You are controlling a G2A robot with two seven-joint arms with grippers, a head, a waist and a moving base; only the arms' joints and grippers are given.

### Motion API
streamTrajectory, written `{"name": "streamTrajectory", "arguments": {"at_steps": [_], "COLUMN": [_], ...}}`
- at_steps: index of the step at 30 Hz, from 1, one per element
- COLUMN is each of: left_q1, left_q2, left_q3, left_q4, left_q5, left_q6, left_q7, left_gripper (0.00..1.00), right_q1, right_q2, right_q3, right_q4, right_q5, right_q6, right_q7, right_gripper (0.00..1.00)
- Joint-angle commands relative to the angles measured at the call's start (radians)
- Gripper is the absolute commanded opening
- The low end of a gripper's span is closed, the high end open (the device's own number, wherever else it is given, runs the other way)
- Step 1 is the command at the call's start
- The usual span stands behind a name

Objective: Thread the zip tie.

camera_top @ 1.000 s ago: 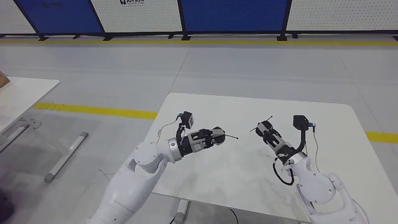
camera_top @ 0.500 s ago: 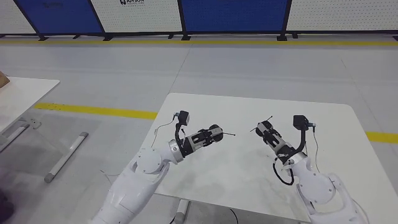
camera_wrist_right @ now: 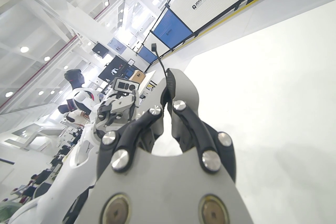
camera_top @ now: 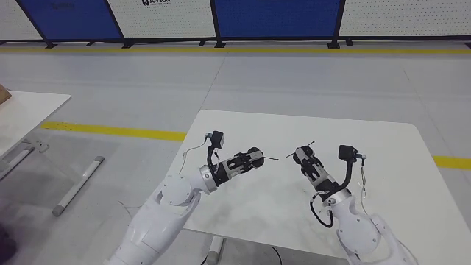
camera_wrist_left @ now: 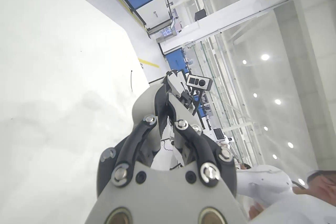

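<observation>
My left gripper (camera_top: 257, 157) hangs above the white table (camera_top: 375, 136), shut on a thin black zip tie (camera_top: 273, 159) whose end points toward the other arm. Facing it a short gap away, my right gripper (camera_top: 300, 154) is shut on a black zip tie (camera_wrist_right: 159, 59); the square head (camera_wrist_right: 154, 46) sticks out past the fingertips (camera_wrist_right: 172, 78). In the left wrist view a thin black strip (camera_wrist_left: 131, 81) shows beside my left gripper (camera_wrist_left: 163, 101), with the right gripper (camera_wrist_left: 176, 87) just beyond. I cannot tell whether both hold one tie.
The table's far edge (camera_top: 309, 115) and right edge (camera_top: 427, 162) border grey floor with a yellow line (camera_top: 110, 129). Blue and white panels (camera_top: 280, 4) stand at the back. Another white table (camera_top: 26, 114) sits far left.
The left gripper shifted slightly a second ago, then held. The right gripper has now moved left, narrowing the gap between the two tie ends.
</observation>
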Motion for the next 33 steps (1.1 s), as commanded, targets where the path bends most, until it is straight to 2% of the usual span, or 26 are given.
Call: {"name": "streamTrajectory", "arguments": {"at_steps": [1, 8, 15, 19, 23, 26, 33], "left_q1": [0.0, -0.007, -0.008, -0.008, -0.008, -0.008, -0.008], "left_q2": [0.0, -0.005, -0.005, -0.005, -0.005, -0.005, -0.005], "left_q3": [0.002, 0.034, 0.041, 0.041, 0.041, 0.041, 0.041], "left_q4": [-0.001, 0.001, 0.003, 0.003, 0.003, 0.003, 0.003], "left_q5": [0.012, 0.129, 0.125, 0.125, 0.125, 0.125, 0.125], "left_q6": [0.003, 0.007, 0.01, 0.01, 0.01, 0.01, 0.01], "left_q7": [0.016, 0.142, 0.139, 0.139, 0.139, 0.139, 0.139], "left_gripper": [0.0, 0.0, 0.0, 0.0, 0.0, 0.0, 0.0], "right_q1": [0.0, 0.0, 0.0, -0.007, -0.01, 0.001, 0.004], "right_q2": [0.0, 0.0, 0.0, -0.003, -0.013, -0.02, -0.021], "right_q3": [0.0, 0.0, 0.0, 0.001, -0.029, -0.054, -0.057], "right_q4": [0.0, 0.0, 0.0, -0.004, 0.005, 0.018, 0.02], "right_q5": [0.001, 0.001, 0.001, -0.01, -0.022, -0.024, -0.024], "right_q6": [0.0, 0.0, 0.0, -0.002, -0.017, -0.008, -0.001], "right_q7": [0.001, 0.001, 0.001, -0.038, -0.077, -0.067, -0.065], "right_gripper": [0.0, 0.0, 0.0, 0.0, 0.0, 0.0, 0.0]}}
